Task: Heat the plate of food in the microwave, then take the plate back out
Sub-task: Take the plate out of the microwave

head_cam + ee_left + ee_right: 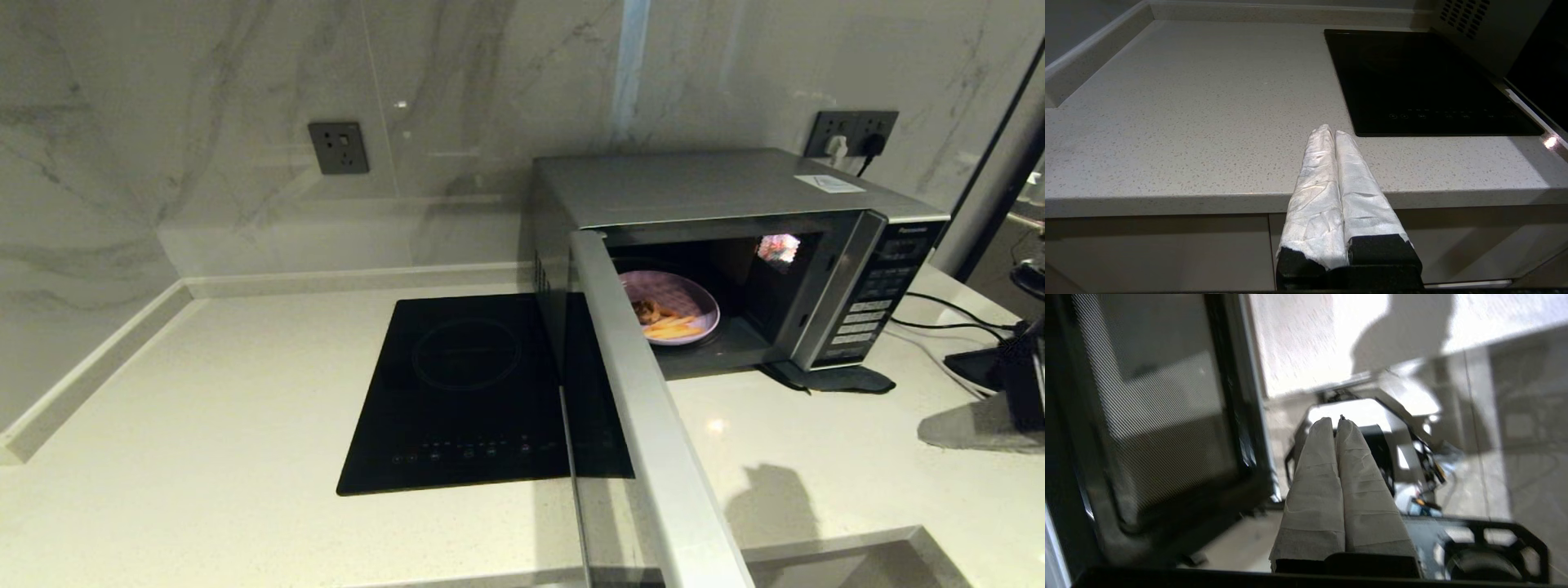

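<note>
One plate of food (671,308) is what I see inside the microwave (718,196): round, shallow, lavender, with a brown fried piece and a few golden strips lying toward its front edge. It rests on the floor of the dark cavity, left of centre. The microwave door (653,408) stands swung fully open toward me, its silver edge running down the head view; the black button panel (878,294) is on the right side of the silver box.

Head view: neither arm shows; only the counter (204,425), the black cooktop (465,392) just left of the microwave, and two wall sockets (337,148) appear.

Left wrist view: my left gripper (1330,132) hangs in front of the counter edge, its white-wrapped fingers (1316,183) pressed together on nothing; the plate does not appear from this side.

Right wrist view: my right gripper (1333,422) is just beside the inner face of the open door (1159,416), fingers (1314,477) likewise closed and empty, pointing down toward the robot's base.
</note>
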### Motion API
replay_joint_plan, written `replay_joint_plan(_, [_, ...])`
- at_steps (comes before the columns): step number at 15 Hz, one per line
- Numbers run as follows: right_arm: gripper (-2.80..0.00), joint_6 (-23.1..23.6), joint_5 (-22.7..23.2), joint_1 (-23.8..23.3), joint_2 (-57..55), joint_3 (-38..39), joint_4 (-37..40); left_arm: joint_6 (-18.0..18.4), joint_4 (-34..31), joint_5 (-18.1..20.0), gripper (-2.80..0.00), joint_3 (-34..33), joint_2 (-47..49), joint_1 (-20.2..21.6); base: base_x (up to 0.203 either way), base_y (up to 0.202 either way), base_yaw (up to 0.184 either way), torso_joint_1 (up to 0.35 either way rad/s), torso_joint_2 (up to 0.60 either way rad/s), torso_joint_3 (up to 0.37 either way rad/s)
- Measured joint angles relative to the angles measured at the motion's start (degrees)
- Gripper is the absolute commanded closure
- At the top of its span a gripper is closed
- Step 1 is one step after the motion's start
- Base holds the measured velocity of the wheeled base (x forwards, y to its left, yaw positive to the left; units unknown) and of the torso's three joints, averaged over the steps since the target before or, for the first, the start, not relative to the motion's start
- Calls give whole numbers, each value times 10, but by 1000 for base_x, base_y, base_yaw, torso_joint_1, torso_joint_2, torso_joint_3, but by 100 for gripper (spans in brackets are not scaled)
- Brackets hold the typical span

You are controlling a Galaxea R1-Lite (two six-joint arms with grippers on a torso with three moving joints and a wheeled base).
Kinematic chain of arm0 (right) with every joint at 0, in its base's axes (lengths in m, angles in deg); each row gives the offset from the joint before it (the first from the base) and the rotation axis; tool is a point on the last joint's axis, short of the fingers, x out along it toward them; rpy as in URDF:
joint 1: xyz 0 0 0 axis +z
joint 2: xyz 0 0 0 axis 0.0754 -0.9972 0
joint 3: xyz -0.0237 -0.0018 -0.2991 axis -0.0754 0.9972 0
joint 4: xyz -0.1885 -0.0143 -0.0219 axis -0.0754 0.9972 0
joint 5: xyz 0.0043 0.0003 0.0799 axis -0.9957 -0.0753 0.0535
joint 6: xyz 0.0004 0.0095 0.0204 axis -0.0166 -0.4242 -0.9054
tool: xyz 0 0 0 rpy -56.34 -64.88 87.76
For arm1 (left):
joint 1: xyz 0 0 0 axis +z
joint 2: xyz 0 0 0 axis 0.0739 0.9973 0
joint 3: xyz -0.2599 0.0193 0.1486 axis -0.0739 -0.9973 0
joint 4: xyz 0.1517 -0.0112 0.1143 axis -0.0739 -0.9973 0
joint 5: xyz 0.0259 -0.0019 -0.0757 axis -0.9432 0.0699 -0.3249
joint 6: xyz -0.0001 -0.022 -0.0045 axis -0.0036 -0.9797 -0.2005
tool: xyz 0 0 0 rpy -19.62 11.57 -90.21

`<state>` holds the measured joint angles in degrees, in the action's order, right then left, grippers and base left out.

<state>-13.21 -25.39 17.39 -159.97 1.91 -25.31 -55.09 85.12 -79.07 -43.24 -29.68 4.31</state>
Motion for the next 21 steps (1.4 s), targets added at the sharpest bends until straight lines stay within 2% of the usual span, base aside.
replay_joint_plan(3, [-280,-38,0,-6,-41,-22,-50,0,0,0,0,0,0,0,0,0,0,0,0,0])
replay_joint_plan(8, [-280,-75,0,-46,-135,-40,-117,0,0,0,0,0,0,0,0,0,0,0,0,0])
replay_joint_plan(11, [-280,-121,-21,-57,-207,-53,-174,0,0,0,0,0,0,0,0,0,0,0,0,0])
replay_joint_plan(15, [-280,-195,-71,-64,-307,-132,-184,0,0,0,0,0,0,0,0,0,0,0,0,0])
replay_joint_plan(21, [-280,-224,-77,-104,-425,-238,-186,0,0,0,0,0,0,0,0,0,0,0,0,0])
